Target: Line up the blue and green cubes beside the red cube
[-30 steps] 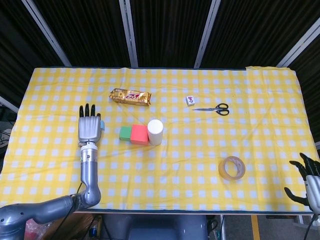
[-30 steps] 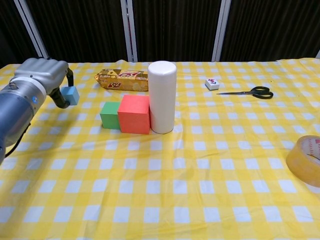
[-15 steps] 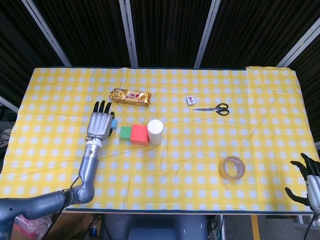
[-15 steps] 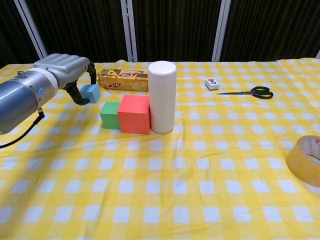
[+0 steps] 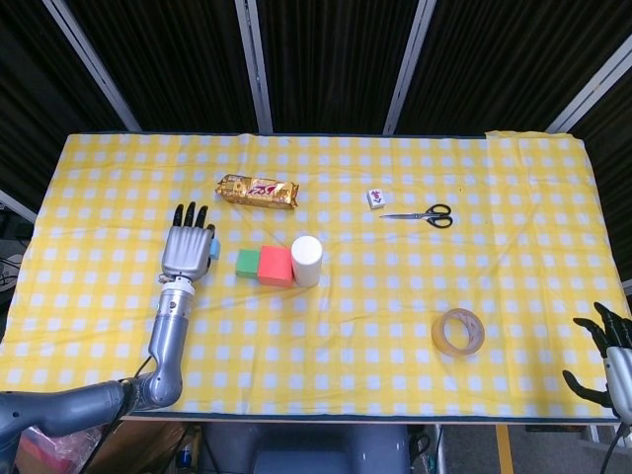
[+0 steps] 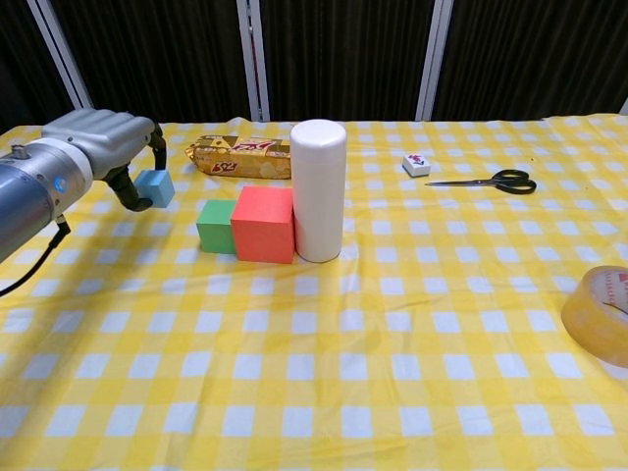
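While the left hand (image 6: pixel 98 137) hovers above the yellow checked cloth (image 5: pixel 395 326), its fingers curl down over a blue cube (image 6: pixel 155 186), pinching it against the thumb, lifted clear of the cloth & just left of the green cube (image 6: pixel 217 227). Green cube touches the red cube (image 6: pixel 264 224); a white cylinder (image 6: pixel 318 190) stands upright against red's other side. Right hand (image 5: pixel 614 357) sits at the table's near right edge, fingers spread, holding nothing. Snack pack (image 5: pixel 258 191), scissors (image 5: pixel 425 214), tape roll (image 5: pixel 458 332) lie well apart.

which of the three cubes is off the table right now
The blue cube, held in the left hand; the green cube and red cube sit on the cloth.
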Robot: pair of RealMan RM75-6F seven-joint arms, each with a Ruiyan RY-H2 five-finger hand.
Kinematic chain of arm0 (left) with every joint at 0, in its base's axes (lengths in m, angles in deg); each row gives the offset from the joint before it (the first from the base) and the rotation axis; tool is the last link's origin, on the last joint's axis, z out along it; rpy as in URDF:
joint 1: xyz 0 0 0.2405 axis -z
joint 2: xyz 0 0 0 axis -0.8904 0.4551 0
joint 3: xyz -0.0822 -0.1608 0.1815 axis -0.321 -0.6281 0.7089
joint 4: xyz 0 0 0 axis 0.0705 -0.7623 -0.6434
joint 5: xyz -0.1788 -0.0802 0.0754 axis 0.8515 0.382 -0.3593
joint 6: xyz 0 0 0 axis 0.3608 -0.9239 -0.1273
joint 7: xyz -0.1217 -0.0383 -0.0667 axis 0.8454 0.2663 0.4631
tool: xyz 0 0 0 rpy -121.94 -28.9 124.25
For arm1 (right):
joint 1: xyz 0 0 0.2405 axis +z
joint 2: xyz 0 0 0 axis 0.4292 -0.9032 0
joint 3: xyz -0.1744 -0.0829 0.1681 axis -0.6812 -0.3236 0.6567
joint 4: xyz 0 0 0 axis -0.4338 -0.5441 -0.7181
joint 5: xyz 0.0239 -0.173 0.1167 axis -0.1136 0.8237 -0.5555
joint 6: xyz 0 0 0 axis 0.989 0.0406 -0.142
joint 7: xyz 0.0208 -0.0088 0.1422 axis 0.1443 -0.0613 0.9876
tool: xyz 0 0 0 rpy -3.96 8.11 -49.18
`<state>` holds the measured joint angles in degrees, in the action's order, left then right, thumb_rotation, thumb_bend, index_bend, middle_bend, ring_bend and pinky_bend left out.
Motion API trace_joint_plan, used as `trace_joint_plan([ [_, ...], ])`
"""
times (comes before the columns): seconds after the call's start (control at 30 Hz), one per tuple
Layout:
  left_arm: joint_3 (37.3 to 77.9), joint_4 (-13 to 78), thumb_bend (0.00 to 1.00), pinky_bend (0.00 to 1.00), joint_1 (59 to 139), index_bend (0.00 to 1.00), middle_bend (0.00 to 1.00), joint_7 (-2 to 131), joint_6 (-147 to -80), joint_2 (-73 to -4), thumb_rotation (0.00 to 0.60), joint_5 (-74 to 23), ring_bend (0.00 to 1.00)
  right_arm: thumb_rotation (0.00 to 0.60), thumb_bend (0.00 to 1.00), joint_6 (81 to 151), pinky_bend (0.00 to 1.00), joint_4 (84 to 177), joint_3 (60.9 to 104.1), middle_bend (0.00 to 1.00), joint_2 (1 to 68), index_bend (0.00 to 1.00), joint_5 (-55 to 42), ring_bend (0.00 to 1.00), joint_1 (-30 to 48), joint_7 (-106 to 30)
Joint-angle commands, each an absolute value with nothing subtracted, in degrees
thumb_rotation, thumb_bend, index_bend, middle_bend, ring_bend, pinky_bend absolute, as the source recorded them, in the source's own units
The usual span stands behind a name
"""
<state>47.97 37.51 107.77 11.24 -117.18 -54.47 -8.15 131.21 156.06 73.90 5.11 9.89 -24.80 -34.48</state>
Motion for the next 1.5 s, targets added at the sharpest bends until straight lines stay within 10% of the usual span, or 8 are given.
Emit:
trace_joint_plan([
  [0.03, 48.53, 36.82, 0.40, 0.00, 107.73, 0.46, 0.07, 11.63, -116.92, -54.76, 0.600, -7.96, 0.00, 0.600, 0.32, 131.22, 0.00, 156.07, 73.93, 0.00, 5.19, 0.21, 9.85, 0.00, -24.80, -34.51],
  [1.5, 49.85, 27.15, 0.40, 0.00, 110.08, 0.46, 0.07, 14.67, -115.61, -62.88, 0.600, -9.31, 0.00, 0.600, 0.32, 131.60, 0.00, 155.70, 73.94, 0.00, 4.78, 0.21, 10.25, 0.00, -25.05, -33.08],
])
